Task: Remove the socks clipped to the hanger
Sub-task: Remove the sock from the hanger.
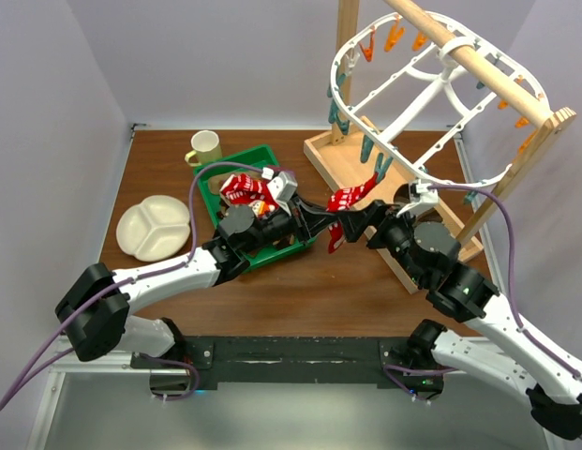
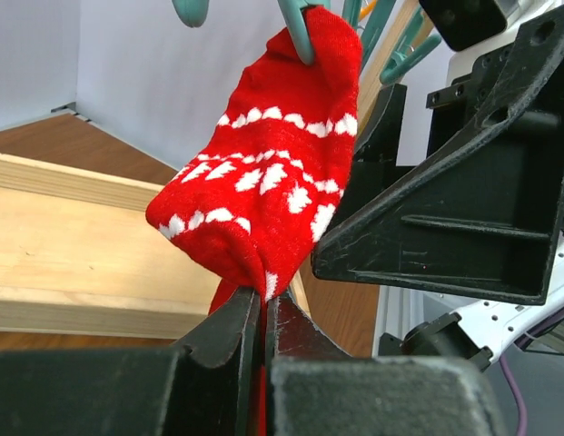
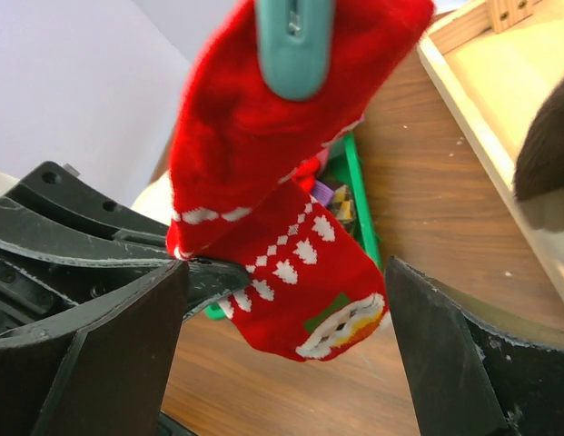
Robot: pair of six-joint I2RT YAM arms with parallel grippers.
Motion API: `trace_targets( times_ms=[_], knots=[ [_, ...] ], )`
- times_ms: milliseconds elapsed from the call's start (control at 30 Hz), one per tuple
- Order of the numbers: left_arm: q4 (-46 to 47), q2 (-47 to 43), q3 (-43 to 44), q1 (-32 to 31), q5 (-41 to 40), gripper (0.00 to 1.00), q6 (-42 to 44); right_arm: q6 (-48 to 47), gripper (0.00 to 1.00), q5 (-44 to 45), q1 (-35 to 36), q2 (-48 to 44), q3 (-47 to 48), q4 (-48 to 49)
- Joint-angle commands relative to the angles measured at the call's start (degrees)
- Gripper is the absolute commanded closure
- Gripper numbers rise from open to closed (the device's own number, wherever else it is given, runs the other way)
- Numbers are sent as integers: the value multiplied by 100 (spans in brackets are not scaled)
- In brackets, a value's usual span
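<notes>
A red sock with white tree patterns (image 1: 350,199) hangs from a teal clip (image 1: 377,172) on the white oval hanger (image 1: 431,70). My left gripper (image 1: 335,228) is shut on the sock's lower part. In the left wrist view the sock (image 2: 263,191) runs from the teal clip (image 2: 304,36) down into the closed left gripper (image 2: 262,304). My right gripper (image 1: 367,223) is open beside it. In the right wrist view the sock (image 3: 309,291) hangs from its clip (image 3: 295,45) between the spread right gripper (image 3: 288,272) fingers, untouched by them.
A green bin (image 1: 292,251) holding other red socks (image 1: 246,187) sits under my left arm. A pale mug (image 1: 204,147) and a white divided plate (image 1: 155,228) lie to the left. The wooden stand's base tray (image 1: 351,155) and post (image 1: 345,66) stand behind the sock.
</notes>
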Motion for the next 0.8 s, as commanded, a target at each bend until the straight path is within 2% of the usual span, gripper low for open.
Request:
trace_targets(
  times_ms=[0,167,333,500,767],
  knots=[
    [29,-4,58,-15,181,100,48,332,9,114,-1,-368,-466,1140],
    [-59,13,111,-6,313,100,-66,60,9,-140,-1,-842,-1205,1860],
    [-252,66,260,20,427,100,-399,-440,8,-395,-1,-1212,-1556,1888],
    [-428,180,427,135,646,100,-813,-713,9,-844,-1,-1195,-1873,2222],
    [-516,277,620,161,884,100,-1059,-986,9,-915,-1,-1010,-2163,2433]
  ],
)
